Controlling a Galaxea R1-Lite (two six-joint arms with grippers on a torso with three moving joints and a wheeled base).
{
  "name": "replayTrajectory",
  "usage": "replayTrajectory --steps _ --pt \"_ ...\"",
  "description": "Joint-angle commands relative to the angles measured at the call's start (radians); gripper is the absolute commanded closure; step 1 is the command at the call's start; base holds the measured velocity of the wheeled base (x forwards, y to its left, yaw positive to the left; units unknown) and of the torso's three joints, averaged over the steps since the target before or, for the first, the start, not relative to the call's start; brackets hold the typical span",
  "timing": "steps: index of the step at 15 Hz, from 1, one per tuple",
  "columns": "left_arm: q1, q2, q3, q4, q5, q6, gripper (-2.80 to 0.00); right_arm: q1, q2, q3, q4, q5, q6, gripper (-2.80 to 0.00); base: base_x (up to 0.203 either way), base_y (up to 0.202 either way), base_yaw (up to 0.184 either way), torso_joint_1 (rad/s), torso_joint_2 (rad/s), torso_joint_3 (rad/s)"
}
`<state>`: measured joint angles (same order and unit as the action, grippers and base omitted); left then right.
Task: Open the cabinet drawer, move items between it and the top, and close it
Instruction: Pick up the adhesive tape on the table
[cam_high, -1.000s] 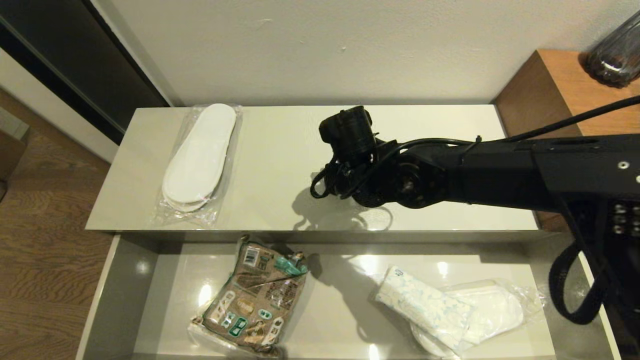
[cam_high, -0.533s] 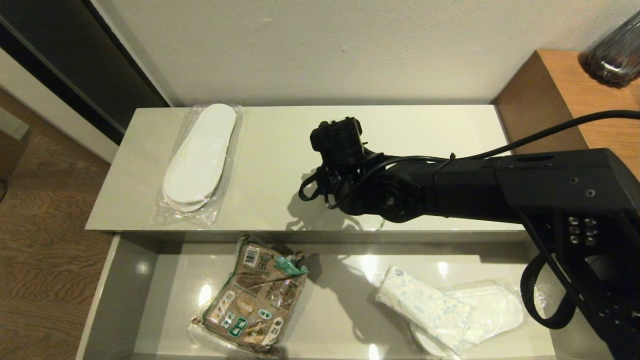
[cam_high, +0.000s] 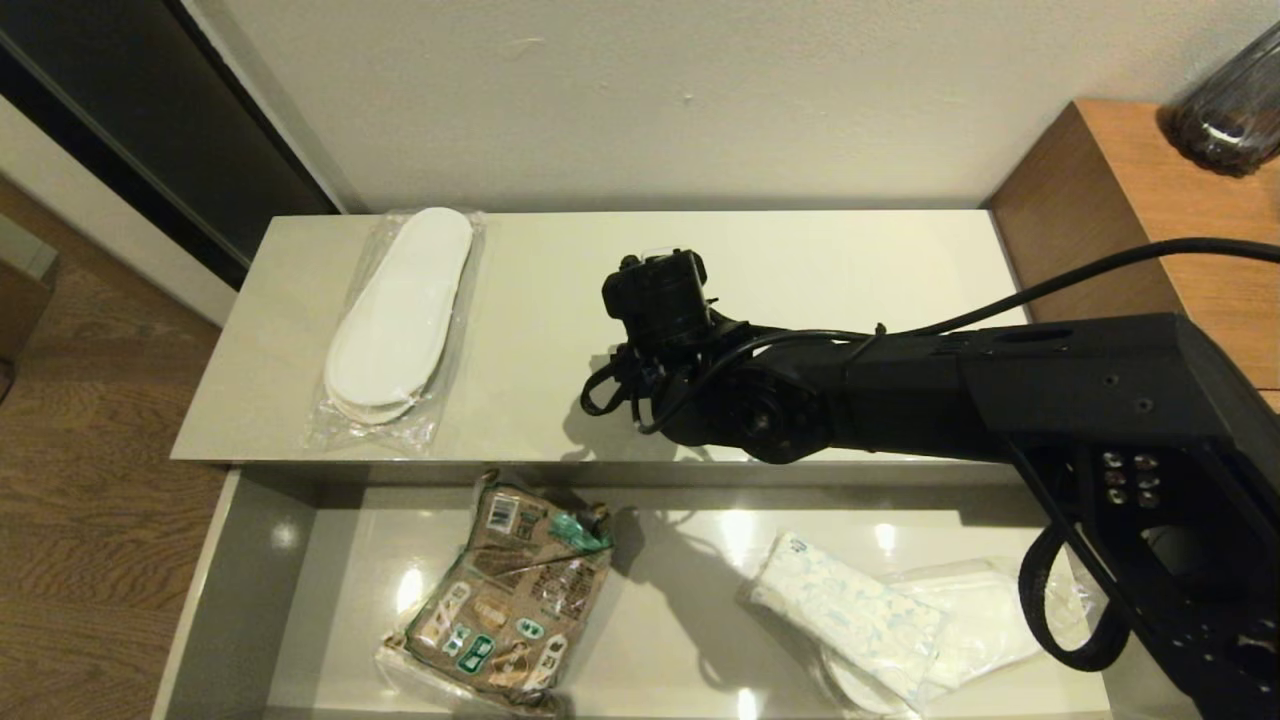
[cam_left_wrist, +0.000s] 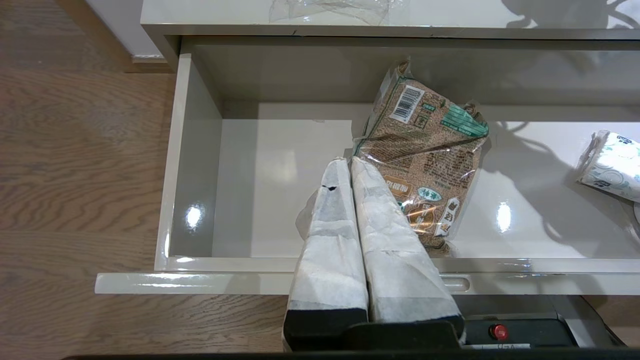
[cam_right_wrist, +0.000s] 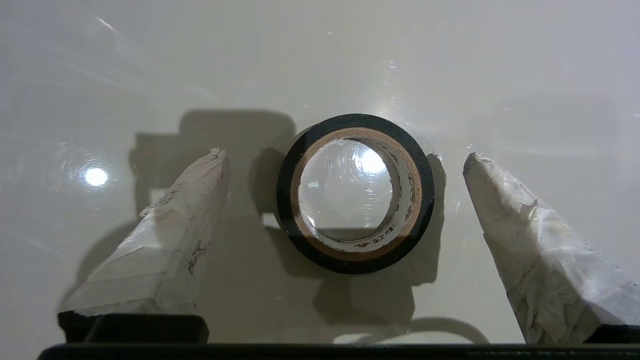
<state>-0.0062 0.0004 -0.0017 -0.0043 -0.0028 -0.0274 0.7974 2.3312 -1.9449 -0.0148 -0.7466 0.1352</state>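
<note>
Shifted leftward and toward the front edge of the top (cam_high: 560, 260): right gripper (cam_right_wrist: 345, 165).
Fingers spread wide, straddling black tape roll (cam_right_wrist: 355, 192), untouched; left gripper (cam_left_wrist: 345, 162) closed, empty.

A brown printed snack bag (cam_high: 510, 595) lay flat in clear wrapping, its barcode end (cam_left_wrist: 406, 103) toward the back and a teal patch (cam_left_wrist: 464, 121) near one upper corner. To the far right stood a brown wooden furniture surface (cam_high: 1150, 180), and on its back corner sat a dark ribbed vessel (cam_high: 1232, 105), possibly glass, cut off by the frame edge. Wood-grain flooring (cam_high: 90, 470) ran along the left side. A plain pale wall (cam_high: 640, 90) rose behind, and a dark panel (cam_high: 150, 110) slanted across the upper left corner.
</note>
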Motion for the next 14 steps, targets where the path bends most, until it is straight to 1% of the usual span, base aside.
replayTrajectory --steps 1,2,6,14 --pt "0.0 0.001 0.0 0.0 0.0 0.0 0.0 -0.002 0.016 0.001 -0.028 -0.017 -0.018 -2.8 0.0 0.0 0.0 0.0 0.0 0.0" --pt "0.0 0.001 0.0 0.0 0.0 -0.002 0.0 -0.002 0.023 0.001 -0.041 -0.021 -0.028 0.0 0.0 0.0 0.0 0.0 0.0 0.0" --pt "0.0 0.001 0.0 0.0 0.0 0.0 0.0 -0.002 0.036 0.003 -0.086 -0.033 -0.052 0.0 0.0 0.0 0.0 0.0 0.0 0.0" --pt "0.0 0.001 0.0 0.0 0.0 0.0 0.0 -0.003 0.02 0.014 -0.074 -0.051 -0.048 0.0 0.0 0.0 0.0 0.0 0.0 0.0"
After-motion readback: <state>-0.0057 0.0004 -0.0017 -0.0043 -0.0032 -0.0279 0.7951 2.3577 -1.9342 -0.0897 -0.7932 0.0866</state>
